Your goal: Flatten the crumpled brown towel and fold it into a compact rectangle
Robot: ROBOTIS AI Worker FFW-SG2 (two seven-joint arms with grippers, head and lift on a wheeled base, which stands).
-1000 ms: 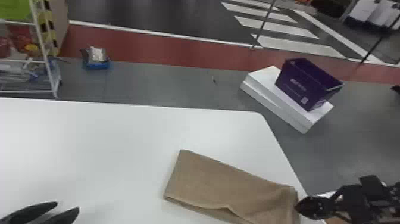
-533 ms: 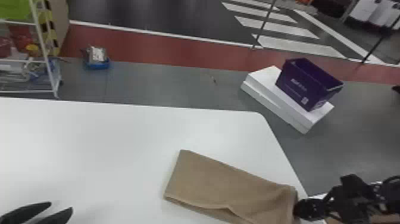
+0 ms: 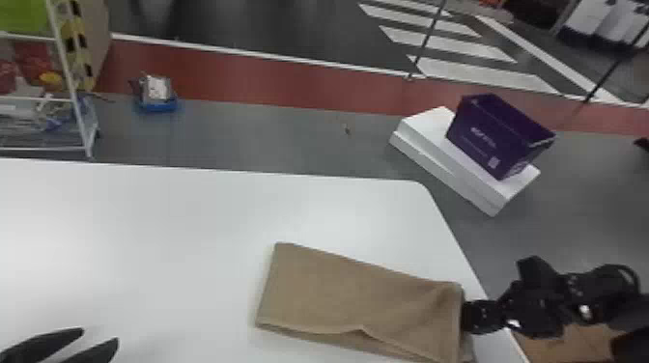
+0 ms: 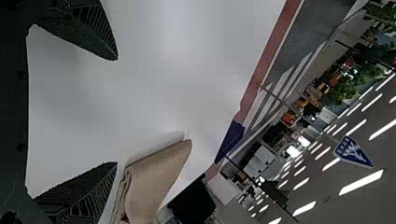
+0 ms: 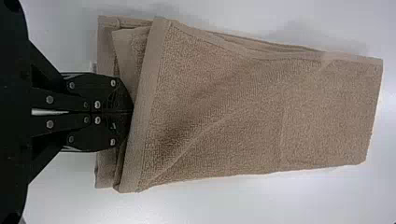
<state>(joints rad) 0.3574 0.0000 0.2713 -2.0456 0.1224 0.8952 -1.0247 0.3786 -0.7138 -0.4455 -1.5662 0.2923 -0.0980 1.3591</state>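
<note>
Jaws stand apart on the left gripper (image 3: 100,335); the right gripper's (image 3: 467,316) are closed at the brown towel's (image 3: 347,294) short end, pinching cloth or not, I cannot tell. White worktop (image 3: 193,241) stretches broadly leftward, its right edge near the towel, an oblong of uneven layers, creased slantwise.

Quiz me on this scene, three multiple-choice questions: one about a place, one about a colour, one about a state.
1. Where is the right hand?
A) over the bin
B) beside the rack
C) at one end of the towel

2. What colour is the bin beyond the table?
A) purple
B) yellow
C) orange

3. How are the left hand's fingers?
A) pressed together
B) spread apart
C) clamping cloth

1: C, its fingertips meet the hem.
2: A, its sides are purple.
3: B, bare table shows between them.
</note>
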